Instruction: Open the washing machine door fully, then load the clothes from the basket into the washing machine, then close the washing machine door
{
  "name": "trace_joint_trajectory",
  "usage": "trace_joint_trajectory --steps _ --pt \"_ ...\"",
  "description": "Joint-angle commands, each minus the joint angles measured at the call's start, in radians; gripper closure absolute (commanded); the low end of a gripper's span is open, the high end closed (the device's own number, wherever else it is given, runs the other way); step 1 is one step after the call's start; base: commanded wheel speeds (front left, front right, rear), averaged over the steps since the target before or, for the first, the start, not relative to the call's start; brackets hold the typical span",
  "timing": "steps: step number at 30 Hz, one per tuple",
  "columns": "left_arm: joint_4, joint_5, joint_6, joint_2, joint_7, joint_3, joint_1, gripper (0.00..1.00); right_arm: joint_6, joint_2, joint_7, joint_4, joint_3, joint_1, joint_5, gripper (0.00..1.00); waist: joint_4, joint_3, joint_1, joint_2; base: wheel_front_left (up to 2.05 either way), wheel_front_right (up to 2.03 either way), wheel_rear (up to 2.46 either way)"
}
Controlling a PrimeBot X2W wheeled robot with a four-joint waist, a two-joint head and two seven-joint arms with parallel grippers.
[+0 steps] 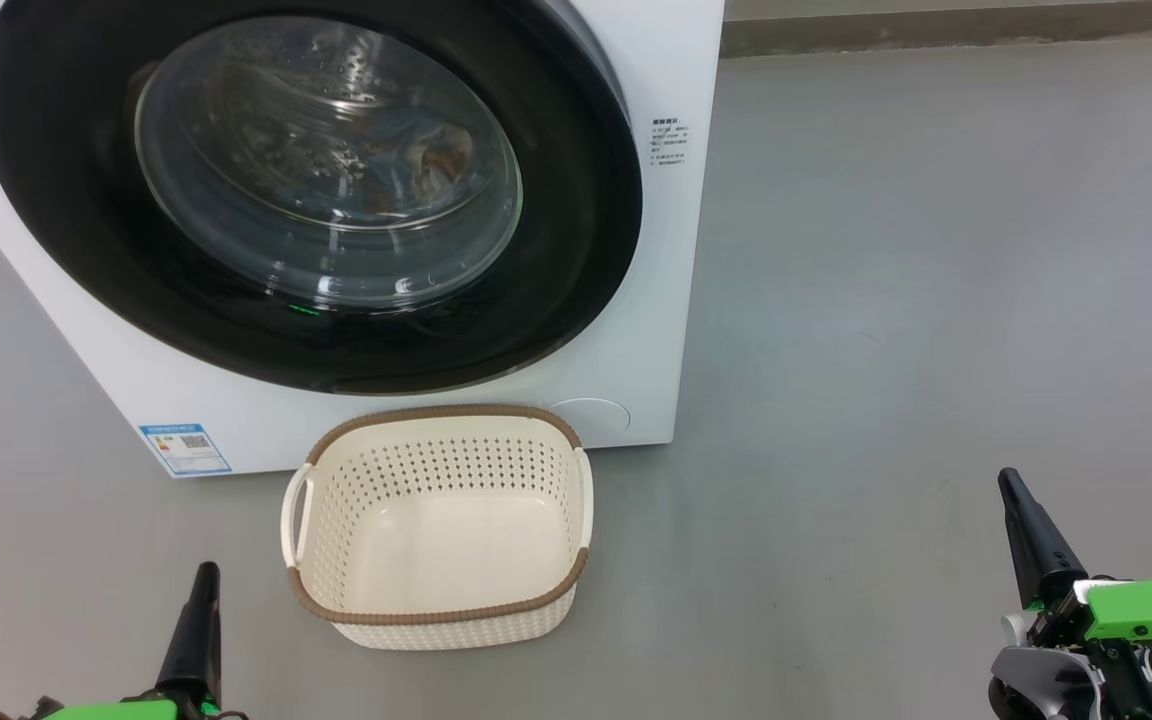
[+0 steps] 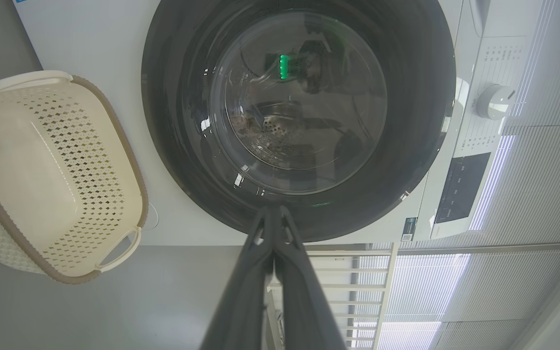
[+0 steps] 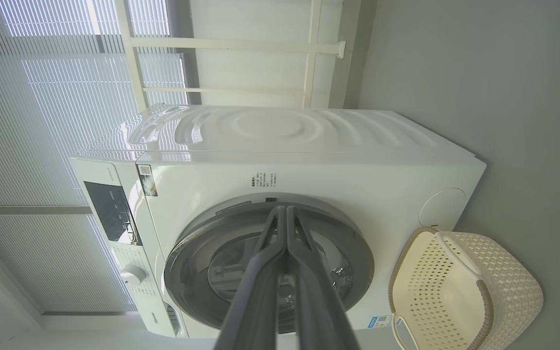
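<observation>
Glossy black washing machine door [image 1: 316, 190] sits flush; left gripper [image 1: 206, 578] and right gripper [image 1: 1009, 482] clenched, empty.

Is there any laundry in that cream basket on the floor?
No, the basket shows its bare cream bottom in the head view, with nothing lying in it.

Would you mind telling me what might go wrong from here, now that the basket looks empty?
The glossy black round door looks shut on the white washing machine, but no latch shows, so it may not be caught. The cream perforated plastic basket stands close before the machine; driving forward could knock it.
</observation>
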Motion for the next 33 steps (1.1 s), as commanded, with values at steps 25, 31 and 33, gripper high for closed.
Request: trace_joint_trajectory --steps 25,31,33 --pt "-0.027 -0.007 -0.002 0.008 0.007 0.033 -0.043 1.00 0.002 -0.005 0.006 -0.030 0.018 -0.023 -0.001 1.00 0.000 0.000 0.0000 0.0000 0.00 0.00 0.00" --pt "-0.027 -0.007 -0.002 0.008 0.007 0.033 -0.043 1.00 0.002 -0.005 0.006 -0.030 0.018 -0.023 -0.001 1.00 0.000 0.000 0.0000 0.0000 0.00 0.00 0.00" --pt "-0.027 -0.007 -0.002 0.008 0.007 0.033 -0.043 1.00 0.002 -0.005 0.006 -0.030 0.017 -0.023 -0.001 1.00 0.000 0.000 0.0000 0.0000 0.00 0.00 0.00"
